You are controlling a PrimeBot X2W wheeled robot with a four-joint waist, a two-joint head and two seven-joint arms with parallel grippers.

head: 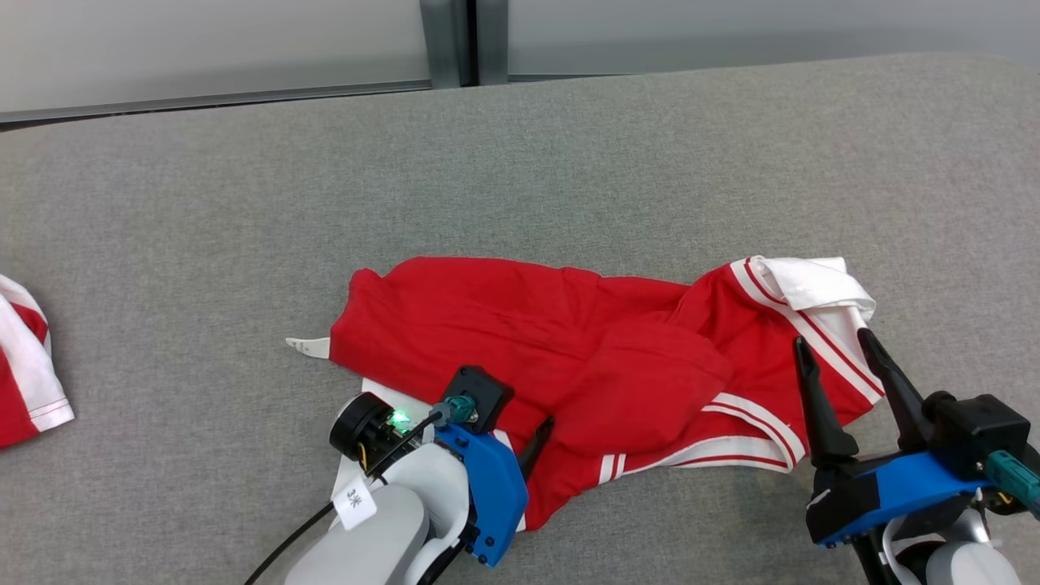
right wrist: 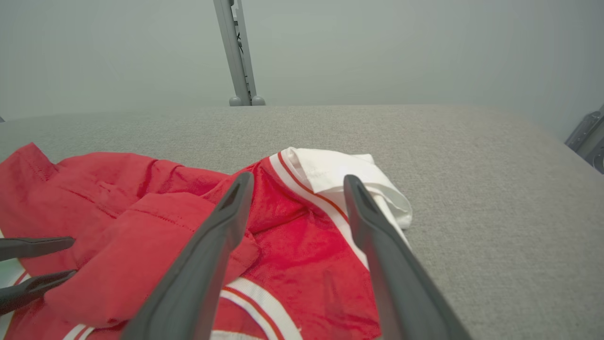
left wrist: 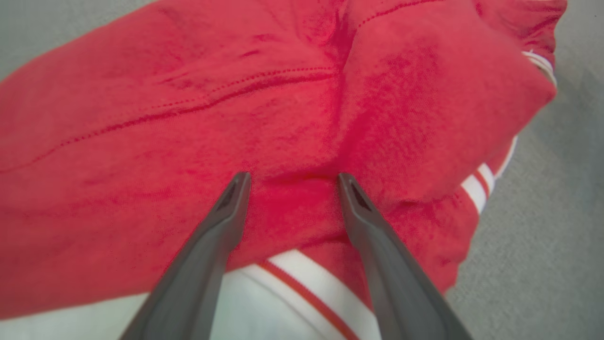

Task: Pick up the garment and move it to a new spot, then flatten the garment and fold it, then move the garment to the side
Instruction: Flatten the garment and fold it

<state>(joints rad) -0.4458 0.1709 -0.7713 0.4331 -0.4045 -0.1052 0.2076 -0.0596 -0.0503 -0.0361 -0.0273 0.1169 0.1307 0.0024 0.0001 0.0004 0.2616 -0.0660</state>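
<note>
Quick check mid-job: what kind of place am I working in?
Probably a lab or test bay: a wide grey cloth-covered table, bare pale panels with a metal post behind, and a second garment, red and white, at the left edge.

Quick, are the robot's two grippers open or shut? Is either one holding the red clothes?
Left gripper: jaws open, poised over the red garment, holding nothing.
Right gripper: jaws open, holding nothing.

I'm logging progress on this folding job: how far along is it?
Nothing looks finished: the garment lies crumpled on the table, neither flat nor folded. In hand: the open left hand is over its near edge, the open right hand at its striped end. Left: flattening, folding, moving aside.
</note>
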